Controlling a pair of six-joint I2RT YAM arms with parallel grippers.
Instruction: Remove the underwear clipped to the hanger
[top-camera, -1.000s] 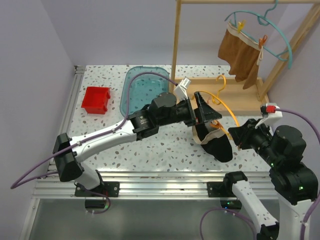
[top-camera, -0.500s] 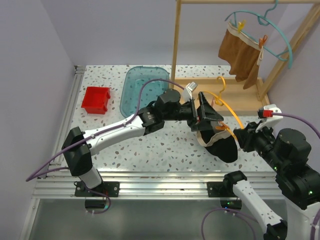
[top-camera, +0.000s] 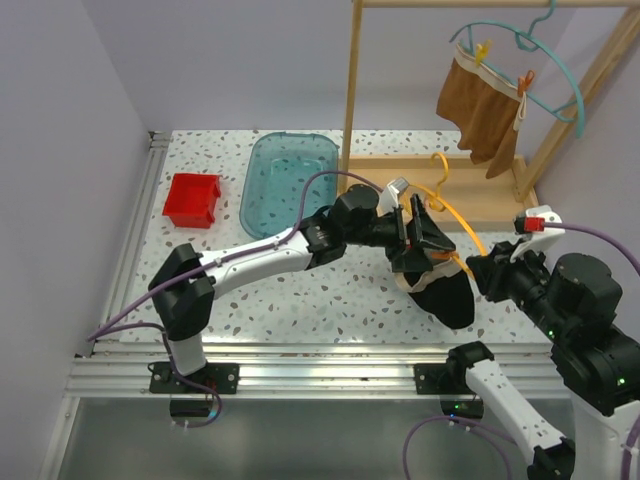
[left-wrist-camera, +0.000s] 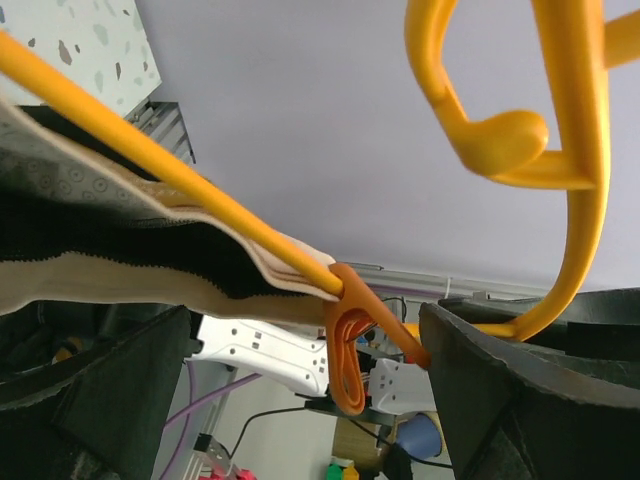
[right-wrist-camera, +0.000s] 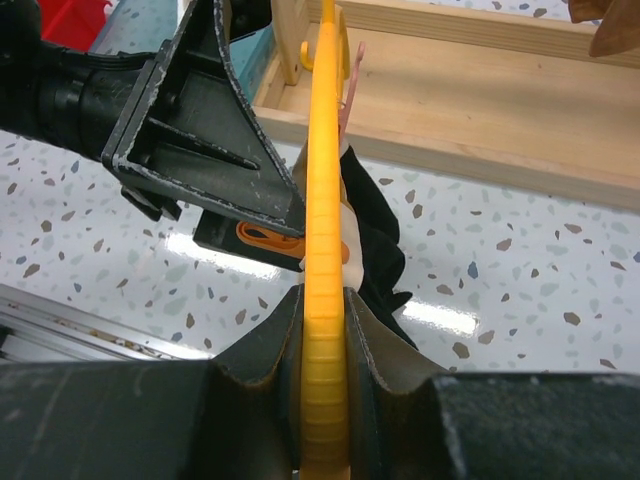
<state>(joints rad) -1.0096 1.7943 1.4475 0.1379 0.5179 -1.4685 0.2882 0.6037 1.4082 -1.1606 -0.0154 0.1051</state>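
A yellow hanger is held high over the table with the black underwear clipped to it. Its beige waistband hangs from the bar by an orange clip. My left gripper is open, and its fingers stand on either side of that clip without touching it. My right gripper is shut on the hanger's yellow bar; in the top view it is to the right of the garment. The rust-brown underwear hangs clipped to a teal hanger on the rack.
A wooden rack with a plank base stands at the back right. A teal tray and a red bin lie at the back left. The left gripper's body shows close by in the right wrist view.
My left arm has reached farther right, bringing its open fingers around the orange clip. The hanger and the black underwear have shifted slightly right with the right gripper.
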